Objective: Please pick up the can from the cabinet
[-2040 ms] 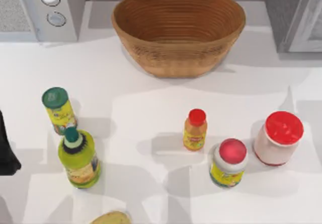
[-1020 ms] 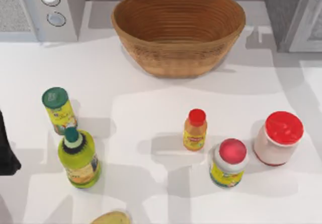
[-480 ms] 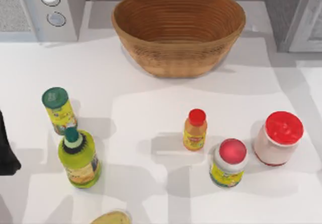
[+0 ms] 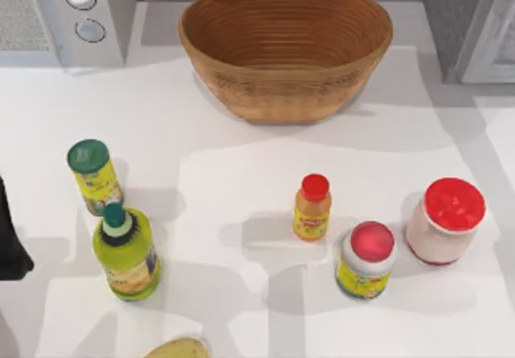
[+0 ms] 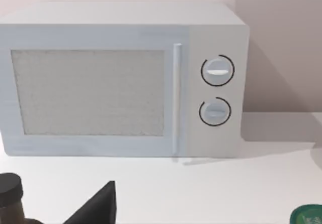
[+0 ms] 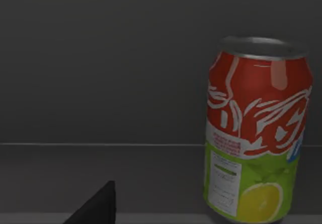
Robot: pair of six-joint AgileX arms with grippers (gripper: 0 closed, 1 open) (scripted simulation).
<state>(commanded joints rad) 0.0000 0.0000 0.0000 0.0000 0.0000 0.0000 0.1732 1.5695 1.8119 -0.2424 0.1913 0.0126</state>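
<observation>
Standing upright on the dark cabinet [image 6: 100, 83] floor, the can [image 6: 256, 133] faces my right gripper; finger opening: cannot tell.

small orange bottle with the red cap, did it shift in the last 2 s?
No. In the top view the orange bottle stands at the same spot between the basket and the red-lidded yellow jar as before.

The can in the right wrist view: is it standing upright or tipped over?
Upright. The can stands on its base on a dark grey shelf, silver rim on top and its label reading level.
</observation>
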